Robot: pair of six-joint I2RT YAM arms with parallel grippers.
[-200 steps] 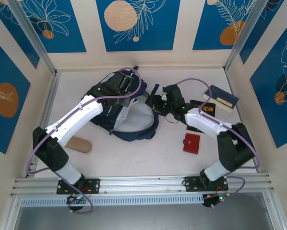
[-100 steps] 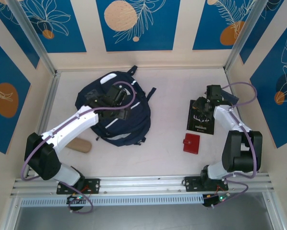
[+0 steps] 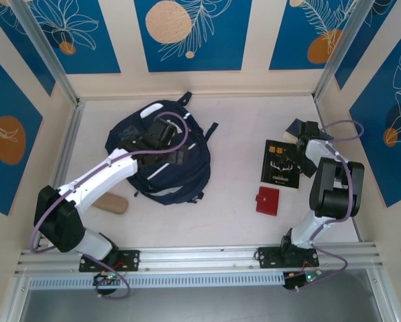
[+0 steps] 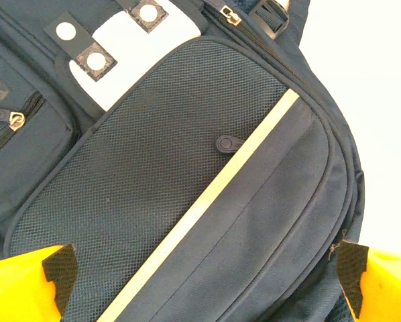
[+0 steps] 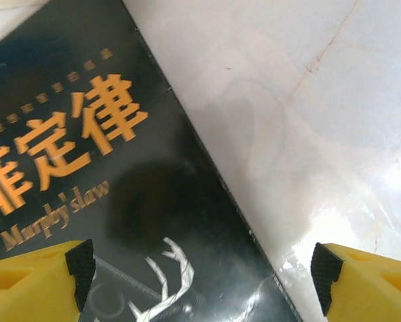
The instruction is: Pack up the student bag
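Student bag lies flat on the left half of the pale surface. From above, the left arm covers part of its front, so we cannot see the whole pocket there. In the left wrist view the student bag runs past the frame at the top, left and bottom. We make out a mesh pocket crossed by a pale stripe, a white patch with round studs and two zip pulls. Whether the main compartment is zipped we cannot tell. A navy booklet at the back right is mostly hidden behind the right arm. A tan oblong thing lies just left of the bag's near edge, and we cannot tell what it is.

Right of the bag and well apart from it lies a black book with gold characters, and a red wallet sits just in front of it. In the right wrist view the black book is cut off by the frame and reads "Murphy's law" under the characters.

The left hand hangs over the bag's front with its yellow fingers spread wide. The mesh pocket lies between them and nothing is gripped. Whether the tips touch the fabric we cannot tell. The right hand is over the book's right edge, far from the bag. Its fingers are likewise wide apart, holding nothing.
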